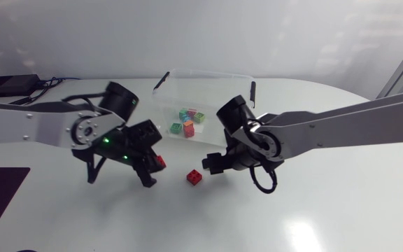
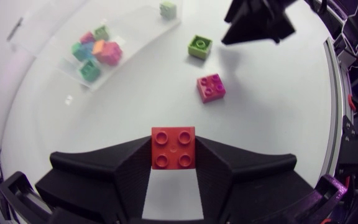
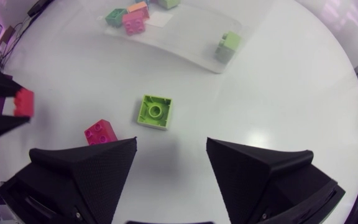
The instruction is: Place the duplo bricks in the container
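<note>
Head view has the left tool (image 1: 152, 168) closed on a red brick (image 1: 160, 161), which shows as a small red block at its tip, near the middle of the white table (image 1: 341, 210). From the left wrist view that red brick (image 2: 174, 148) is a square two-by-two piece, four round studs facing the camera, pinched from two sides between the black wedge fingers (image 2: 123, 171). The right tool (image 3: 171, 149) stands open, its fingers wide apart with bare table between them. Ahead of it lies a lime-green brick (image 3: 154, 111), square, showing a single ring in its middle rather than studs. A pink-red brick (image 3: 100, 132), also two-by-two with studs up, lies just beside the tip of one right finger; it looks plain red from above (image 1: 194, 177). Both loose bricks lie on the table between the two tools, the pink-red one nearer the left tool. Behind them stands the container (image 1: 208, 75), a clear, shallow, rectangular tub. It holds a cluster of bricks (image 1: 187, 122) in green, teal, pink and orange toward one end, and a single pale green brick (image 3: 229, 45) apart from them at the other.
</note>
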